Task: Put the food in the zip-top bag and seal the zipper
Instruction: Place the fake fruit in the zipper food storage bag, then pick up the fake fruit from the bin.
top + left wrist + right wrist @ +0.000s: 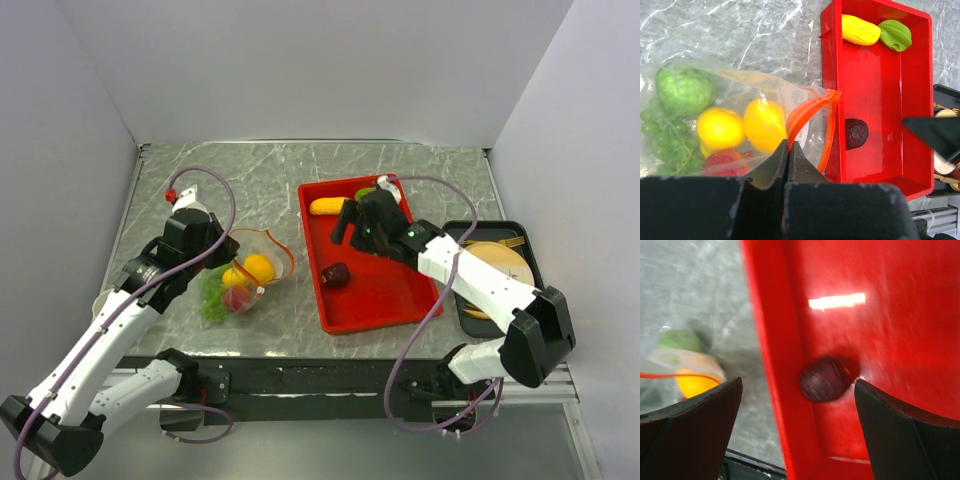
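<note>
Nearest the overhead camera are your two arm bases. From there the left gripper (222, 252) reaches to the zip-top bag (250, 288) on the grey marbled worktop (250, 180), its fingers closed at the bag's rim. The bag lies just left of the red tray (385, 300), with yellow, green and red food bunched inside. Your right gripper (352, 215) hangs over the tray's far half, fingers spread. A dark red fruit (335, 275) lies on the tray floor, nearer you than those fingers. A yellow corn-like piece (327, 206) and a green piece (365, 192) lie at the far end. A tan plate (495, 265) sits in a black tray to the right.

From your left wrist, the fingers (770, 165) press together with no gap, pinching the clear film where the orange-red zipper (810, 107) runs down to them. The zipper arcs open in a loop facing the tray wall; you cannot tell whether it touches the wall. Behind the crinkled film sit a green leafy head (685, 90), green grapes (662, 145), two yellow fruits (720, 127) and a red piece (722, 160).

From your right wrist, the picture is blurred. The fingers (695, 410) stand wide apart at the lower corners. The dark red fruit lies between them, touching neither, just beside the tray's left wall. Beyond that wall the bag shows yellow and green.
</note>
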Robot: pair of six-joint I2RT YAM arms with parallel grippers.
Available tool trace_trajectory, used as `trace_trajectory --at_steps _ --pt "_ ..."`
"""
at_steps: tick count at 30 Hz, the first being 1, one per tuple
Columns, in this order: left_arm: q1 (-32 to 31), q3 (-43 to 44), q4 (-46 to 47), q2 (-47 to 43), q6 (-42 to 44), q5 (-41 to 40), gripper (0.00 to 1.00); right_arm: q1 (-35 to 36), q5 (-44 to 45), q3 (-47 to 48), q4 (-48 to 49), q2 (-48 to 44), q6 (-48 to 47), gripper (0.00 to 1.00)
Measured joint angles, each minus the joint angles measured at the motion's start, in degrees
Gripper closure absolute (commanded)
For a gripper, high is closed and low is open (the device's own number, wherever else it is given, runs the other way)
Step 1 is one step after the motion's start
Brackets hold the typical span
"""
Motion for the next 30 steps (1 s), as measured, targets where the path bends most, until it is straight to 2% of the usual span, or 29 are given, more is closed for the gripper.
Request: trace_trajectory --at_steps 4,8,14,22,30 --pt "0.0 0.0 0.4 0.5 0.0 0.1 0.99 0.0 0.0 -6.8 1.0 -4.7 2.3 0.0" --pt "0.0 -0.1 0.7 0.6 0.0 0.2 0.99 0.0 0.2 -7.7 2.3 -7.2 2.4 0.0" --pt "0.0 -0.1 0.8 0.7 0.0 1.0 0.99 0.0 -1.6 -5.7 2.3 -3.1 2.6 0.0" --pt "0.0 -0.2 1.1 0.7 0.1 1.0 0.99 0.0 -4.3 -7.6 3.0 -1.1 8.9 0.0" --pt "0.0 -0.5 1.5 0.7 0.2 1.0 0.99 0.0 -6.5 -7.6 3.8 6.0 11.9 0.0"
